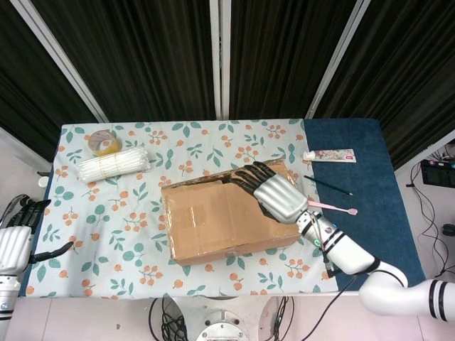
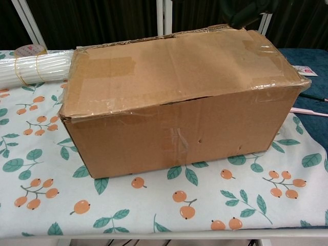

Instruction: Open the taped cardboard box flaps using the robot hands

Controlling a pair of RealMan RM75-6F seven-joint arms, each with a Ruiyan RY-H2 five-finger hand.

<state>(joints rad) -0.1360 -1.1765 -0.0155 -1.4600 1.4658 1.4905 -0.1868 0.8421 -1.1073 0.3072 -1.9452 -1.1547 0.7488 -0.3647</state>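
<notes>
The cardboard box (image 1: pixel 213 220) lies mid-table, its top flaps closed under clear tape; the chest view shows its taped top and front (image 2: pixel 174 102). My right hand (image 1: pixel 274 193) hangs over the right end of the box top, fingers spread toward the far edge and holding nothing. Its dark fingertips (image 2: pixel 251 10) show above the box's far rim in the chest view. Whether they touch the cardboard is unclear. Off the table's left edge, my left hand (image 1: pixel 15 243) is open with its fingers apart, far from the box.
A tape roll (image 1: pixel 104 141) and a bundle of white straws (image 1: pixel 114 164) lie at the far left. On the blue mat to the right are a toothpaste tube (image 1: pixel 329 155), a dark pen (image 1: pixel 328 186) and a pink toothbrush (image 1: pixel 335 208).
</notes>
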